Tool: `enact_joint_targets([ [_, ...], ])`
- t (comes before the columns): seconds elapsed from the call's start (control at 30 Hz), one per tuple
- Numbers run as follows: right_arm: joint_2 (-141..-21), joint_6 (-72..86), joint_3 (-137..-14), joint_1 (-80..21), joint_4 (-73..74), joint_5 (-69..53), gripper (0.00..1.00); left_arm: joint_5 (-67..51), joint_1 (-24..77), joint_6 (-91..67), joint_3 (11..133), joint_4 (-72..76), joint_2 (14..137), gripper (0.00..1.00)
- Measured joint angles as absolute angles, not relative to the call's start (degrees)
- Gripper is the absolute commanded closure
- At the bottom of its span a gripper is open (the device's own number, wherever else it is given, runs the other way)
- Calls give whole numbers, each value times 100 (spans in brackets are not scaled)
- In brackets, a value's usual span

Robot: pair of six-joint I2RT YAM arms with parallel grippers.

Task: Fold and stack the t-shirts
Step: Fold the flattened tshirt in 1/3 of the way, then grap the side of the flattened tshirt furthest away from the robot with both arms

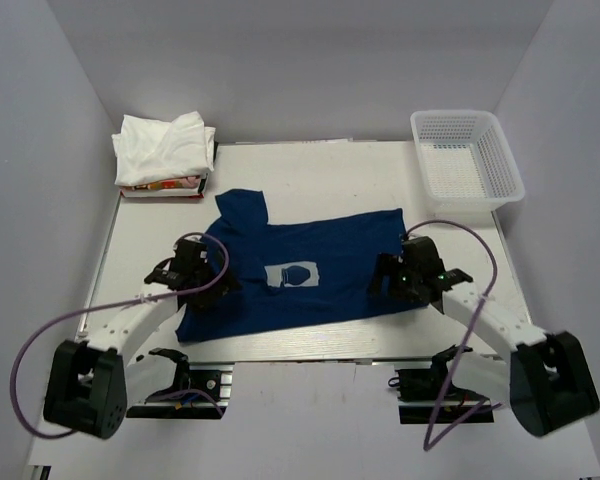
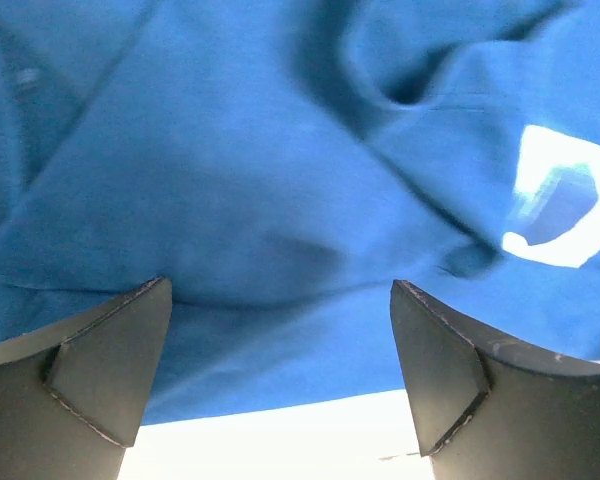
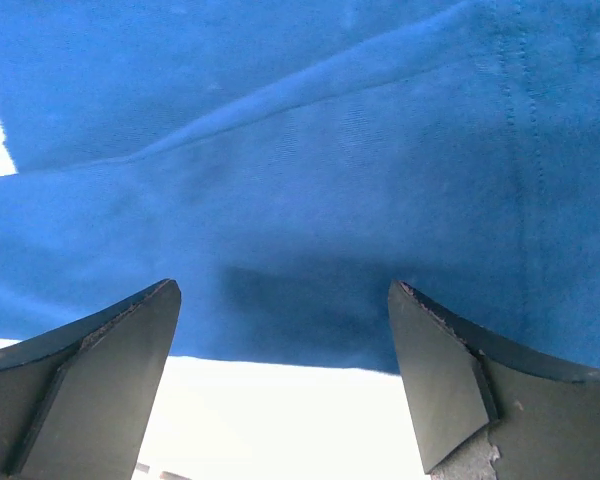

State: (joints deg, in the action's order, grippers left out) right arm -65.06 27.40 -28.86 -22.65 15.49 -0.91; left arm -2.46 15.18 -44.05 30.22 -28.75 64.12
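from above, the blue tee lies spread on the table, not yet folded, the left hand and right hand at its two ends; folded white tees sit stacked at the far corner. left wrist view: the hand stands wide open over the cloth, gripping nothing. right wrist view: the same.

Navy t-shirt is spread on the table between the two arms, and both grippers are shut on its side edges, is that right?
Not quite. The navy t-shirt does lie spread between the arms, but the left gripper and right gripper are open, not shut on it: both wrist views show the fingers wide apart over the cloth's edge.
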Motion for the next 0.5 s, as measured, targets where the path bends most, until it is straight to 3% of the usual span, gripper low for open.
enact_joint_targets([
  [0.2, -5806, 2816, -3142, -2300, 1951, -123, 10, -615, 1562, -4427, 3385, -3006, 6112, 0],
  [0.5, -6326, 2838, -3518, -2290, 1787, -82, 10, -768, 1581, -4195, 4095, -2276, 7975, 0],
])
